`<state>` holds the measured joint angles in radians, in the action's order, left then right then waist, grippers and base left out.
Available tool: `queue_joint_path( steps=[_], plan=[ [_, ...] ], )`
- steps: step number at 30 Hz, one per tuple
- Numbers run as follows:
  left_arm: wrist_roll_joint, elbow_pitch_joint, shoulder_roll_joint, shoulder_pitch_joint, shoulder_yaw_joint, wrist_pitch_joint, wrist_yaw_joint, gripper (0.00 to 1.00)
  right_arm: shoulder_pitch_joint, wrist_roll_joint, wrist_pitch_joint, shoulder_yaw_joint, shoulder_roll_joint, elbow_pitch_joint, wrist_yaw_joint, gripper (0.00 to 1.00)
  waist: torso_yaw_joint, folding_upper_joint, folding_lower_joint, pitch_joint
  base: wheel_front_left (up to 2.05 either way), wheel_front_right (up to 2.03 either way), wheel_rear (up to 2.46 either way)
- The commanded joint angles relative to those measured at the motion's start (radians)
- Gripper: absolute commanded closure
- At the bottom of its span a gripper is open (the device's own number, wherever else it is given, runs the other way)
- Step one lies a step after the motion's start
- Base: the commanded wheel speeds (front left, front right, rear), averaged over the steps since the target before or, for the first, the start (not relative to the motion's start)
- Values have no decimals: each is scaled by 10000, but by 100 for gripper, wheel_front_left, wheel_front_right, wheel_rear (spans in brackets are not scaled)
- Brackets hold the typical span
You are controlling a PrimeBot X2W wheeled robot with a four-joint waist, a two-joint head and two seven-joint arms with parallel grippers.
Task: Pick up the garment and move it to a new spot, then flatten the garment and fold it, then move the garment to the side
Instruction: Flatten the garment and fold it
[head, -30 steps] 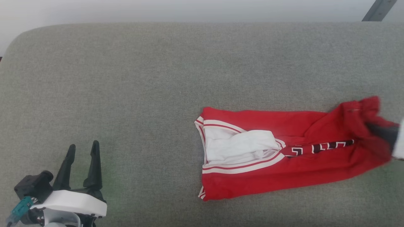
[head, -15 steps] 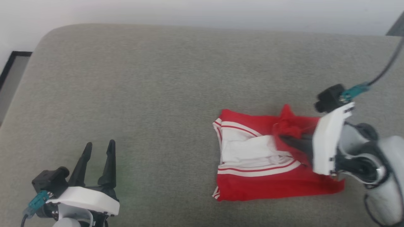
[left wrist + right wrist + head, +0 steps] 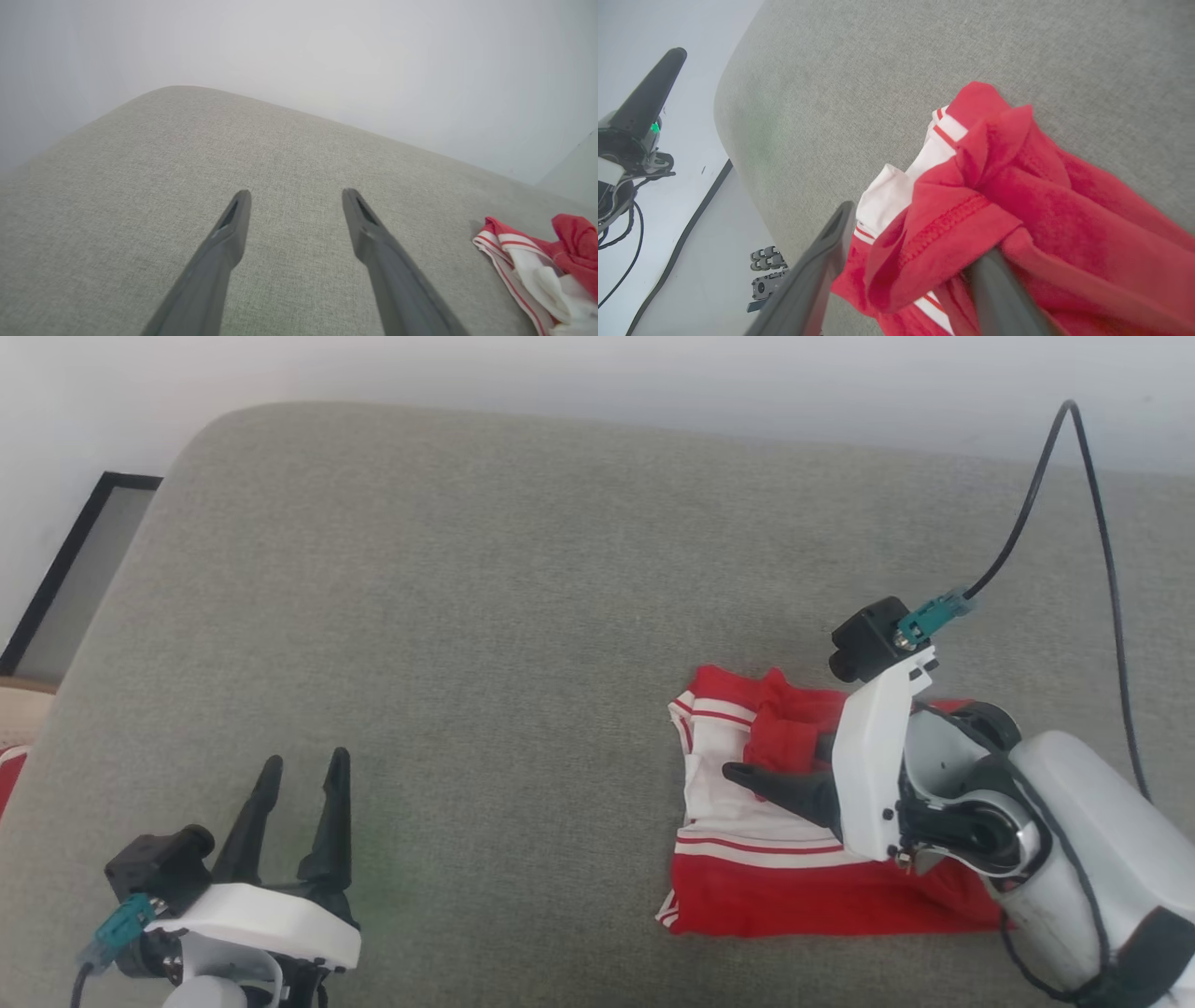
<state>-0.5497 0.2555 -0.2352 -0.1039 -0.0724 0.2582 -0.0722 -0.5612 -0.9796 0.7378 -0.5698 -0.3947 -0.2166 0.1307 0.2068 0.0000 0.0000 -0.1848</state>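
Fingers (image 3: 817, 266) of the right gripper (image 3: 920, 231) stand spread wide around a loose fold of the garment (image 3: 766, 896), which lies bunched at four o'clock on the grey cushion (image 3: 467, 616), while the left gripper (image 3: 306, 758) at eight o'clock gapes, holding nothing.

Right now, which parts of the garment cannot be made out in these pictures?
Head view: the right gripper and arm cover part of the garment.
Left wrist view: the garment is cut off by the right edge.
Right wrist view: a red fold hides one finger's tip.
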Motion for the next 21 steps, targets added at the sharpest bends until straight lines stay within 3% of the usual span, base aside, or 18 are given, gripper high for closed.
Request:
queue_joint_path(
  steps=[1,8,21],
  plan=[
    [-30,-16,11,-13,62,57,-29,0,-99,-106,-70,-29,-112,101,-1,0,-89,0,0,32,0,0,0],
    [52,-181,-116,261,371,81,28,0,141,-403,-549,253,-852,1014,-1,0,-665,0,0,213,0,0,0],
    [279,-419,-311,767,739,74,162,0,1431,-141,-2473,2084,-2010,1318,-1,0,-1754,0,0,621,0,0,0]
  ],
)
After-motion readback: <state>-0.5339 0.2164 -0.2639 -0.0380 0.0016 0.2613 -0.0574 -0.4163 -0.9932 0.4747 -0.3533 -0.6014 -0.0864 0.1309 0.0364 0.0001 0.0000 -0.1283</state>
